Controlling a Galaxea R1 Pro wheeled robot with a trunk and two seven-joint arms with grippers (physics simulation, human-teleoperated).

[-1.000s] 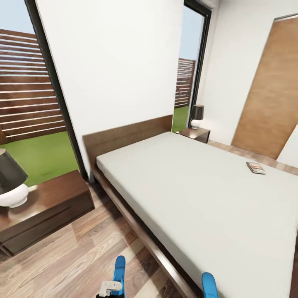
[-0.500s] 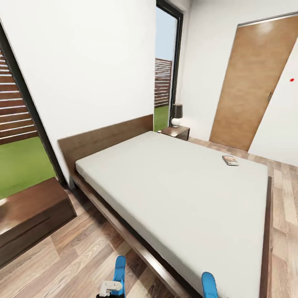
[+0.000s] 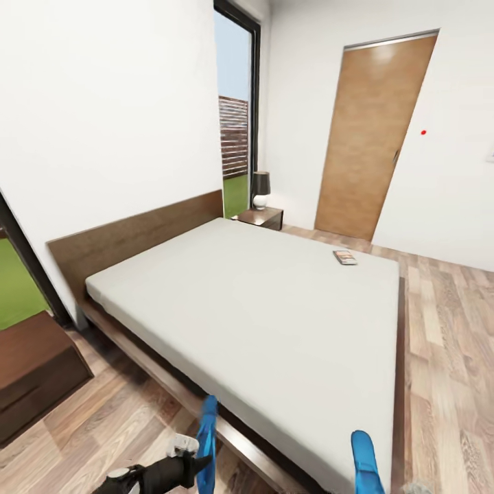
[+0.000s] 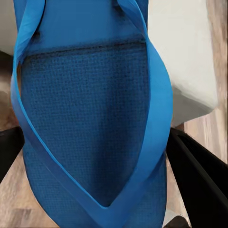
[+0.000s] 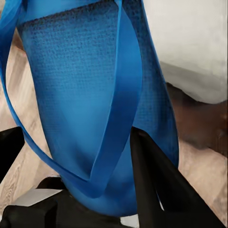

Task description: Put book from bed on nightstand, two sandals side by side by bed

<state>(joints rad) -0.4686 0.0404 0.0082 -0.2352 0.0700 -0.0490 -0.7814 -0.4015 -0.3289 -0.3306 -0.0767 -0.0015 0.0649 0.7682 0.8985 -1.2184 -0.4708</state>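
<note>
Blue sandal [image 4: 90,118] clamped between left gripper [image 4: 95,156] fingers; second sandal [image 5: 95,95] gripped by right gripper [image 5: 71,166]. Book [image 3: 345,257] lies on bed [image 3: 261,309] at far edge, nightstand [image 3: 261,217] beyond headboard corner.

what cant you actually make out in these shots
- Book on the bed: too small in the head view to read its cover.
- Left sandal and right sandal: heels and the left one's toe cut off by the wrist views' edges; the head view's lower edge crops both.
- Near cabinet: cut off by the head view's left edge, so what stands on it is unseen.
- Far nightstand: drawer detail too small.
</note>
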